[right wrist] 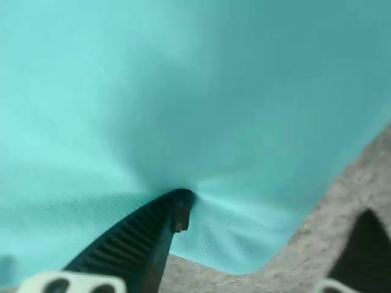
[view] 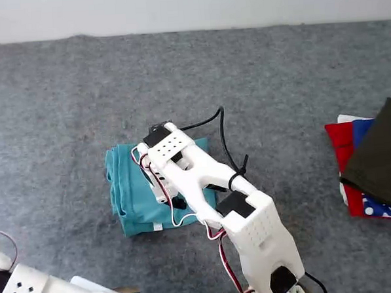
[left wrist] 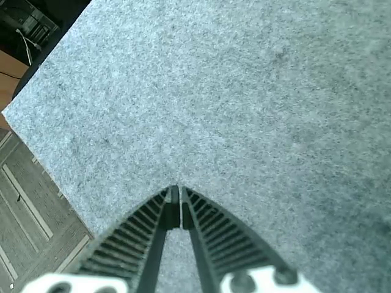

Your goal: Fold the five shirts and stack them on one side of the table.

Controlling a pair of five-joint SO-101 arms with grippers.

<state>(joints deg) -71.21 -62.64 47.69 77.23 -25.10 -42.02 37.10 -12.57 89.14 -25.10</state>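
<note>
Right pincer [right wrist: 274, 223] gapes wide, one jaw pressing into the folded teal shirt [view: 127, 189], holding nothing; best to pinch all layers at the edge before lifting; left pincer [left wrist: 181, 200] closed, empty

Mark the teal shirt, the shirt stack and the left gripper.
teal shirt [view: 127, 189], high view, uncovered fabric.
shirt stack [view: 380, 160], high view, dark top shirt.
left gripper [left wrist: 177, 195], left wrist view, between the fingertips.

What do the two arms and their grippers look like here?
Both arms are white plastic. The right arm has panels dotted with small holes, black motors, a looping black cable, red and white wires. The left arm shows the same holes. The left gripper and right gripper have black ridged fingers on white bases.
</note>
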